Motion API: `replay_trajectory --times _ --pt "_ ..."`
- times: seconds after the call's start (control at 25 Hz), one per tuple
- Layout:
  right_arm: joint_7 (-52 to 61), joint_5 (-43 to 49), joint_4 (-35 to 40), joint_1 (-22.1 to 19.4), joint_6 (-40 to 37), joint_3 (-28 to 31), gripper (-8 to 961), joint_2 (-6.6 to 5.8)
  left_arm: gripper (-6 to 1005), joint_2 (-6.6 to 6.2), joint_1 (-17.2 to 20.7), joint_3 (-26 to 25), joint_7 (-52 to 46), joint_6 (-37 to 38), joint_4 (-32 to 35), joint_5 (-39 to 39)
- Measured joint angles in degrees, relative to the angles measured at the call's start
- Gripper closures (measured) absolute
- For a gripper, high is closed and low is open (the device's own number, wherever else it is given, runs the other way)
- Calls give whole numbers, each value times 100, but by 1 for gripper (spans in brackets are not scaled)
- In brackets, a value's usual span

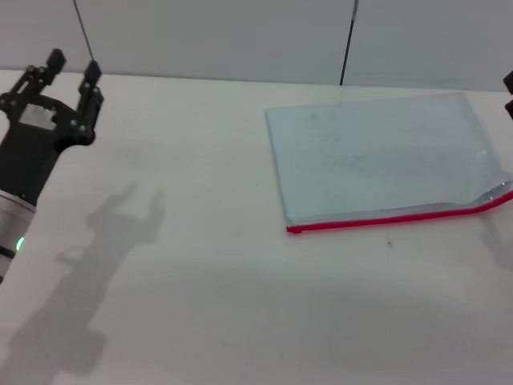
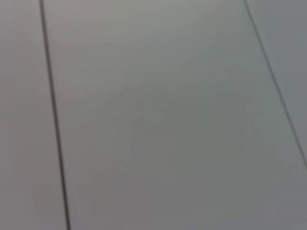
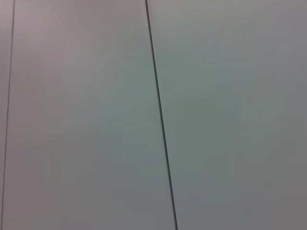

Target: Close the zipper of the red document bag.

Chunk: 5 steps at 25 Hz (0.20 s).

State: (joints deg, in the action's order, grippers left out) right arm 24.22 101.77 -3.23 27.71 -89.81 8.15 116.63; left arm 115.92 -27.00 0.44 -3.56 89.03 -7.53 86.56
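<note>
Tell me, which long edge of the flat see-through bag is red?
The long edge nearest the robot: the thin bright red zipper runs along it. The far long edge of the translucent pale blue-grey plastic document bag has no red.

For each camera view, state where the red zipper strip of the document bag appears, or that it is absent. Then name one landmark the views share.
Head view: the zipper runs along the near long edge of the translucent pale blue-grey document bag, right of centre, its right end curling upward.
Left wrist view: not in it; only wall panels.
Right wrist view: not in it; only wall panels.
Shared landmark: the dark wall seam, though which seam is which cannot be told.
</note>
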Motion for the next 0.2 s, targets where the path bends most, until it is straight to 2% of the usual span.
replay_trajectory --times 0.2 --pt "37 0 -2 1 -14 -17 292 0 547 9 49 0 -61 106 2 -139"
